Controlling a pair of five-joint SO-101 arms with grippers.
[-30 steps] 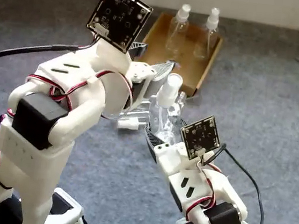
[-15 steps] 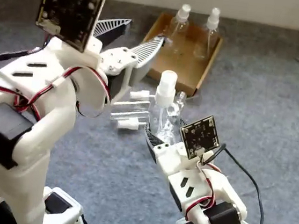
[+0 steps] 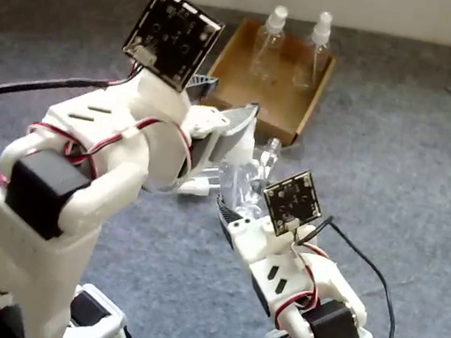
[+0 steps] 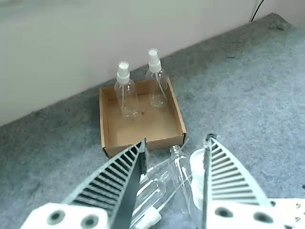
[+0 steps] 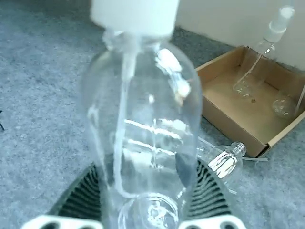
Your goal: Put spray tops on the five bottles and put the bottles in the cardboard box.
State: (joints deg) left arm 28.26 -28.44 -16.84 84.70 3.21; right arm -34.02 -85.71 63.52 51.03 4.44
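Grips a clear bottle [image 5: 143,109] upright between the closed fingers of the right gripper [image 5: 147,167], centre of the high view, with a white spray top [image 4: 195,167] on it. Holds the left gripper [image 4: 175,142] over that top, fingers spread wide to either side; impossible to tell whether touching. Shows two more topped bottles [image 4: 125,95] standing at the far wall of the cardboard box [image 4: 157,124], upper middle of the frame. Shows lying bottles [image 4: 177,164], one plainly uncapped, on the grey carpet [image 3: 422,159] between box and grippers.
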